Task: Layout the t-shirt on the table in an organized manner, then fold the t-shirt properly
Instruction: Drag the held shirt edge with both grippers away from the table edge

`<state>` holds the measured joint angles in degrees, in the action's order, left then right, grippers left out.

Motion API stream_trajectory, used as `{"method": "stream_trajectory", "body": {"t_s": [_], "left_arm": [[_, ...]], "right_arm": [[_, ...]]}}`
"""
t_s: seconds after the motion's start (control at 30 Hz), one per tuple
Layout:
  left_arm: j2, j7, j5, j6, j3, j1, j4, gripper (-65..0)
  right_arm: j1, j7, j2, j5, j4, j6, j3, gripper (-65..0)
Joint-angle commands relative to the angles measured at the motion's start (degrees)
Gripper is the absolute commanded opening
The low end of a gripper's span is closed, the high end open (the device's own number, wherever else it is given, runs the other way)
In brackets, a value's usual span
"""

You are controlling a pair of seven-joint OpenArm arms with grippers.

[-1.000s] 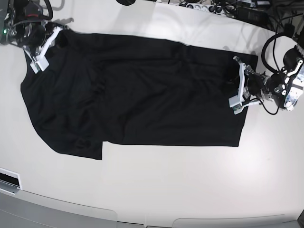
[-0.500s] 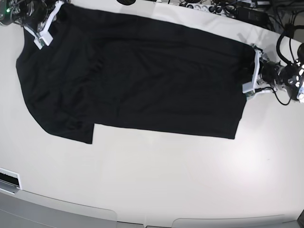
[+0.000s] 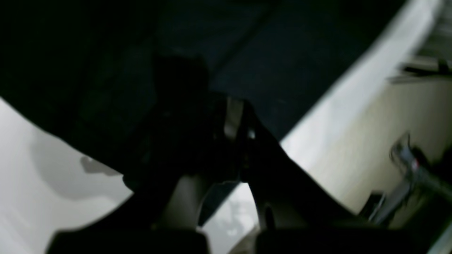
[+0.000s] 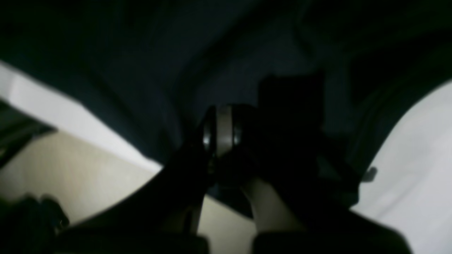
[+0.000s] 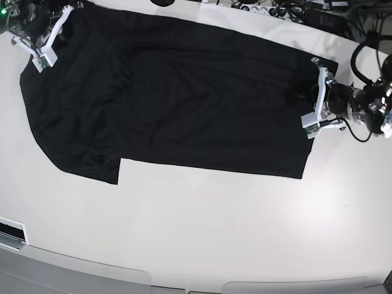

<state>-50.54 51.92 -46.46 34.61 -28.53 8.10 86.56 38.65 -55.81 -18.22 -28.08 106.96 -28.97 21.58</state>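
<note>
Nearest the viewer in the base view lies a broad bare stretch of the white surface, and beyond it the black t-shirt is spread wide across the far half of the surface, its near hem running roughly straight, with a stepped corner at the near side of the shirt's sleeve end. At the shirt's other end, the left pincer is clenched on the cloth's edge; its wrist view shows dark fabric bunched between the closed fingers. At the far corner of the sleeve end, close to the surface's back edge, the right pincer is likewise clenched on the t-shirt, with cloth wrapped around its tips in the wrist view. The step in hand looks like the laying-out: stretching the shirt flat between two held ends. To do it well, both arms should keep an even, gentle tension along the shirt's length, lower the held edges until they rest on the surface, and only then release, so no slack rebounds into wrinkles. The fold line visible across the shirt's sleeve end likely needs smoothing before any folding begins.
</note>
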Motion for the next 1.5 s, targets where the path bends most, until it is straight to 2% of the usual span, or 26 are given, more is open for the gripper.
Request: {"method": "stream_trajectory", "body": {"t_s": [0.0, 0.1, 0.2, 0.37, 0.43, 0.6, 0.8, 0.93, 1.13, 1.23, 1.37, 1.47], "left_arm": [[-0.72, -0.59, 0.83, -0.50, 0.50, -0.26, 0.07, -65.0], [0.44, -1.14, 3.85, -2.12, 0.50, -3.30, -0.15, -65.0], [1.03, -2.08, 6.78, -2.10, 0.50, -5.64, -0.17, -65.0], [1.03, -4.04, 11.54, -2.91, 0.50, -8.17, -0.17, -65.0], [1.01, -4.07, 11.61, -2.97, 0.50, -8.31, -0.17, -65.0], [0.85, -3.04, 11.93, -2.95, 0.50, -8.35, -0.17, -65.0], [-0.17, -1.92, 11.93, -2.71, 0.50, -10.34, -0.15, -65.0], [-0.24, -1.07, 11.93, -1.70, 0.48, -13.11, -0.15, -65.0], [-0.26, -0.44, 11.93, -1.20, 0.48, -14.27, -0.11, -65.0], [-0.31, 1.88, 11.93, -1.16, 0.50, -14.43, 0.20, -65.0], [-2.12, 2.38, 9.97, -1.16, 0.48, -15.30, 0.59, -65.0], [-3.45, 2.38, 7.85, -1.16, 0.48, -16.74, 0.61, -65.0]], "right_arm": [[0.24, 0.79, -0.59, 0.52, -0.02, 1.14, 0.39, -65.0], [0.22, 1.77, -0.50, 2.64, -2.19, 2.08, 0.39, -65.0], [-0.39, 4.35, -0.37, 2.54, -5.68, -0.26, 0.37, -65.0], [-4.11, 4.22, 1.60, 2.60, -13.92, -3.10, 0.37, -65.0], [-5.20, 4.11, 2.14, 2.60, -16.24, -4.83, 0.37, -65.0], [-5.31, 1.57, 2.14, 2.43, -16.59, -6.23, 0.37, -65.0], [-3.80, -3.80, 1.49, 1.22, -16.57, -6.23, 0.37, -65.0], [-0.94, -4.04, 0.11, -1.03, -14.51, -6.71, 0.39, -65.0], [2.95, -4.04, -0.04, -0.44, -8.07, -6.62, 0.39, -65.0], [3.78, -4.04, -0.04, 1.05, -6.51, -5.92, 0.39, -65.0], [3.69, -3.76, -0.39, 2.75, -6.49, -4.04, 0.39, -65.0], [3.56, -3.78, -1.27, 2.84, -6.49, -3.82, 0.39, -65.0]]}}
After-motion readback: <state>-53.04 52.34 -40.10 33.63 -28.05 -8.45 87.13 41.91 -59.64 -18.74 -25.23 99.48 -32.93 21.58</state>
